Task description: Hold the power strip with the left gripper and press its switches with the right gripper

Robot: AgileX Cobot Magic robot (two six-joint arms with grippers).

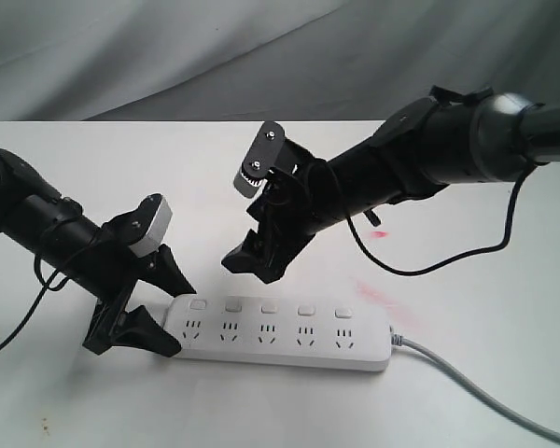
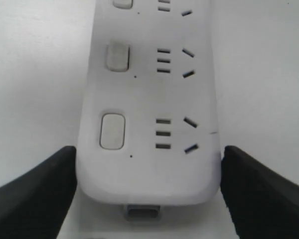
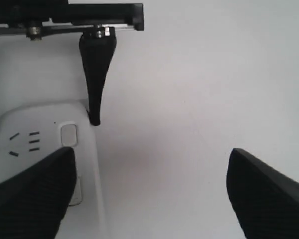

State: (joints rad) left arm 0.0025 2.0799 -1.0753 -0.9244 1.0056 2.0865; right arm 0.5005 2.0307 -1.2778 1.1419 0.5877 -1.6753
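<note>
The long white power strip (image 1: 280, 334) lies flat on the table, and its grey cable (image 1: 485, 387) runs off to the right. Five small switches (image 1: 269, 307) sit in a row along its far edge. My left gripper (image 1: 175, 319) is shut on the strip's left end, with one dark finger pressed against each long side. The left wrist view shows that end of the strip (image 2: 149, 169) between the fingers (image 2: 40, 194), with the nearest switch (image 2: 112, 131) just beyond. My right gripper (image 1: 255, 265) hangs open above the table behind the strip's left part, apart from it. Only bare table lies between its fingers (image 3: 269, 194).
The white table (image 1: 467, 215) has faint red marks (image 1: 380, 233) to the right of the right gripper. A grey cloth backdrop (image 1: 168, 56) rises behind it. A black cable (image 1: 429, 266) droops from the right arm.
</note>
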